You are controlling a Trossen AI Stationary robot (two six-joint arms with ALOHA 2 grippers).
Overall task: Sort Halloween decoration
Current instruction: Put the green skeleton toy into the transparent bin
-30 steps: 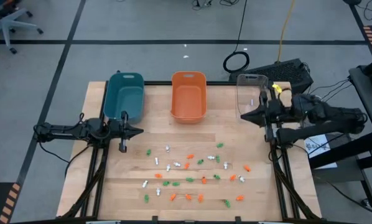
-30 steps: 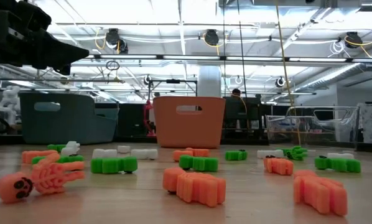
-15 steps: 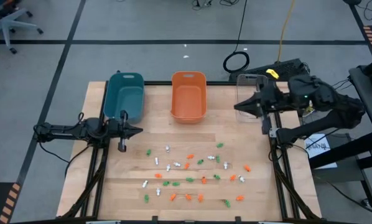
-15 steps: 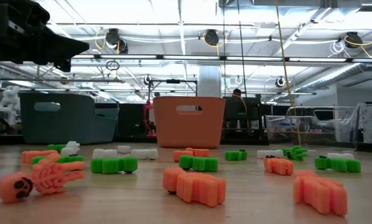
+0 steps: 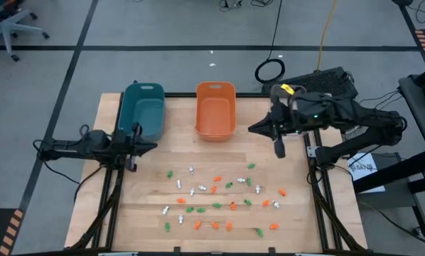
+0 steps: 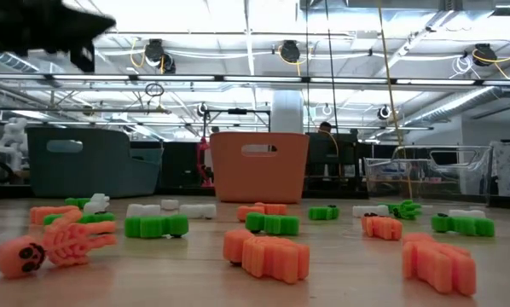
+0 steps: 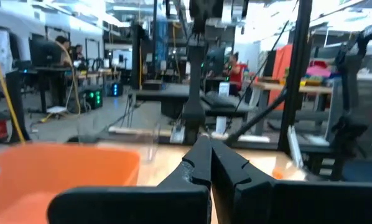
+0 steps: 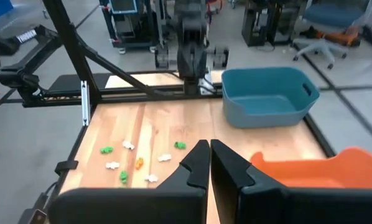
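Sorting well means the right gripper (image 5: 254, 129), fingers together and empty at two o'clock, opens before dropping onto one trinket of the decorations (image 5: 220, 198) scattered at six o'clock, while the left gripper (image 5: 153, 144), also closed, rises at nine.

Three bins (image 5: 214, 107) stand on the table; roughly thirty small trinkets (image 5: 216, 193) lie scattered.

I noted a pale wooden table (image 5: 148, 213) with visible grain, smooth matt plastic teal bin (image 5: 143, 108) and orange bin (image 5: 215, 108), and a clear bin (image 6: 425, 175).
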